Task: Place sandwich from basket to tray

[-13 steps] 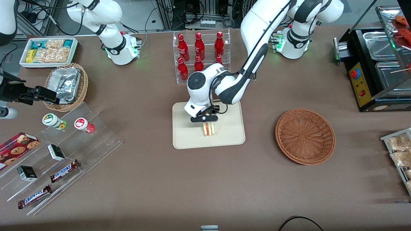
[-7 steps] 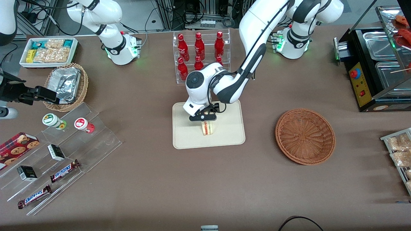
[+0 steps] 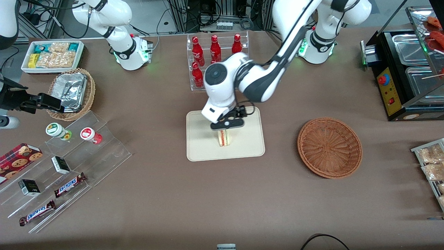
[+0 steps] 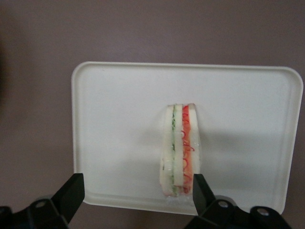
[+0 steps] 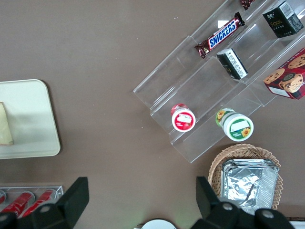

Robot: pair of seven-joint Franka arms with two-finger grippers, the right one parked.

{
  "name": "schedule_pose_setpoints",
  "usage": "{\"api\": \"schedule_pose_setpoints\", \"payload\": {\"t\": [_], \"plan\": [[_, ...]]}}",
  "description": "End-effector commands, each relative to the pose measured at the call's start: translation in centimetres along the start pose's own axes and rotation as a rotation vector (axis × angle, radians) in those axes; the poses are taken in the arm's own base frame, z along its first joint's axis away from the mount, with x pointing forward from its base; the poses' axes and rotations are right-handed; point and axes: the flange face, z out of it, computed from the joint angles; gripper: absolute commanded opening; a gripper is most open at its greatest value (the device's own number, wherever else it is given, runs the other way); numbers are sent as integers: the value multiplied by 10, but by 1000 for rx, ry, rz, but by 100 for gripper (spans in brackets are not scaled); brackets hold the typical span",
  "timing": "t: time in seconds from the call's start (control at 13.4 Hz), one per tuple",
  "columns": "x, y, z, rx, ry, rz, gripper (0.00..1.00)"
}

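Note:
The sandwich (image 3: 224,138) stands on its edge on the cream tray (image 3: 201,152), with red, orange and green filling showing. It also shows in the left wrist view (image 4: 180,149) on the tray (image 4: 114,114). My left gripper (image 3: 227,124) hangs open well above the sandwich, its fingers (image 4: 71,193) spread wide and holding nothing. The reddish-brown basket (image 3: 329,147) sits empty on the table, toward the working arm's end. The tray's corner and a bit of the sandwich show in the right wrist view (image 5: 5,125).
A rack of red bottles (image 3: 215,52) stands just farther from the front camera than the tray. A clear stepped stand with snack bars (image 3: 67,185) and cups, a tan basket with foil container (image 3: 71,91) and a white snack bin (image 3: 52,55) lie toward the parked arm's end.
My gripper has let go of the sandwich and risen above it. The sandwich stays standing on the tray.

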Motion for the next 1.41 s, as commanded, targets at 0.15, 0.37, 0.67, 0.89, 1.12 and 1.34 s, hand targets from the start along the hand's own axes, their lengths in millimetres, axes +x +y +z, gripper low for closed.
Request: {"api": "schedule_pose_setpoints", "payload": {"t": [0.15, 0.37, 0.67, 0.89, 1.12, 1.34], "plan": [[41, -115, -110, 14, -12, -137, 100], [63, -189, -152, 8, -51, -119, 100], [89, -285, -185, -1, -83, -73, 100], [103, -357, -200, -12, -106, -42, 100], [105, -408, -206, -22, -112, 13, 100], [101, -418, -205, -26, -108, 62, 100]]}}
